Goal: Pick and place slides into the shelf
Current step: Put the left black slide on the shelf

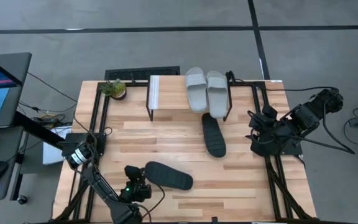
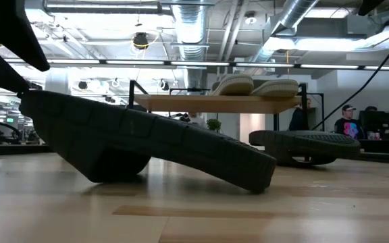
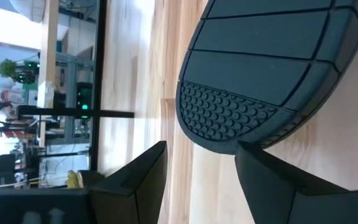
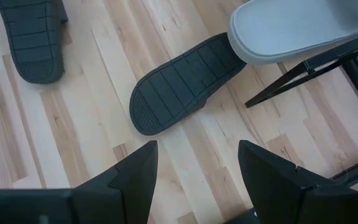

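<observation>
High view: overhead, straight down, whole table (image 1: 166, 134) in frame, shelf (image 1: 166, 93) at 12 o'clock. Low view: tabletop height, level, very near a black slide (image 2: 154, 145), shelf (image 2: 221, 102) behind. Left wrist view: close on that slide's sole (image 3: 260, 74). Right wrist view: angled down on both black slides, shared with high view.

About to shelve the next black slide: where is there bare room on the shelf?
The shelf plank is bare from its left end up to the grey slides, which crowd the right end. One black slide lies partly under that end; the other lies by the left gripper.
</observation>
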Robot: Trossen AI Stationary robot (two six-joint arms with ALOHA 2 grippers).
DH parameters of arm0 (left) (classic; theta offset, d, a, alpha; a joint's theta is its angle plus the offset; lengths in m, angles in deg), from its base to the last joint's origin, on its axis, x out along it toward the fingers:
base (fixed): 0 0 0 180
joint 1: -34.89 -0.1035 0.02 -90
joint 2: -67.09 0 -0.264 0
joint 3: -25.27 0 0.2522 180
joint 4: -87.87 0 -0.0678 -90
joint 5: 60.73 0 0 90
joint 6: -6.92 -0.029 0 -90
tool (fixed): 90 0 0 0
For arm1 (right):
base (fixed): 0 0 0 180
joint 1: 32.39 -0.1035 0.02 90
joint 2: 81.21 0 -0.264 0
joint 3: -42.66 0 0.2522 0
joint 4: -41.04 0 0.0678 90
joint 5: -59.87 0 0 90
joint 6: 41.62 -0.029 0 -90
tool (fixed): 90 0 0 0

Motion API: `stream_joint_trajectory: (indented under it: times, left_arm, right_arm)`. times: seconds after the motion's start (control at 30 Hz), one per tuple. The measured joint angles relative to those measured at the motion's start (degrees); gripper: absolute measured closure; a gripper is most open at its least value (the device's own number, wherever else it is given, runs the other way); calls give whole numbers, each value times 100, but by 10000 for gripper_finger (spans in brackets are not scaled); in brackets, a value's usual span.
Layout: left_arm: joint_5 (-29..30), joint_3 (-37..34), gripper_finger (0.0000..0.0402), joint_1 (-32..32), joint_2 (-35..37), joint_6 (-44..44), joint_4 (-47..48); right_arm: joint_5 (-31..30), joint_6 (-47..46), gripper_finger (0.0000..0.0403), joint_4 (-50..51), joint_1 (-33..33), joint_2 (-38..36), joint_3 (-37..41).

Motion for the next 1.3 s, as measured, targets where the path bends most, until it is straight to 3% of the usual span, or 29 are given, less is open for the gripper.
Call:
stream_joint_trajectory:
  times: [0.33,0.57,1.13,1.3]
  left_arm:
    - [-409,0,221,185,0,53,-7]
    - [-389,79,221,311,0,33,-43]
    - [-59,-182,221,571,0,-1041,-205]
    - [540,-361,221,740,0,-1330,-400]
  right_arm:
    - [0,-48,186,-2,0,0,0]
    - [-2,-44,186,-2,0,0,0]
    - [-2,-40,186,0,0,0,0]
    - [-5,46,186,-2,-40,0,0]
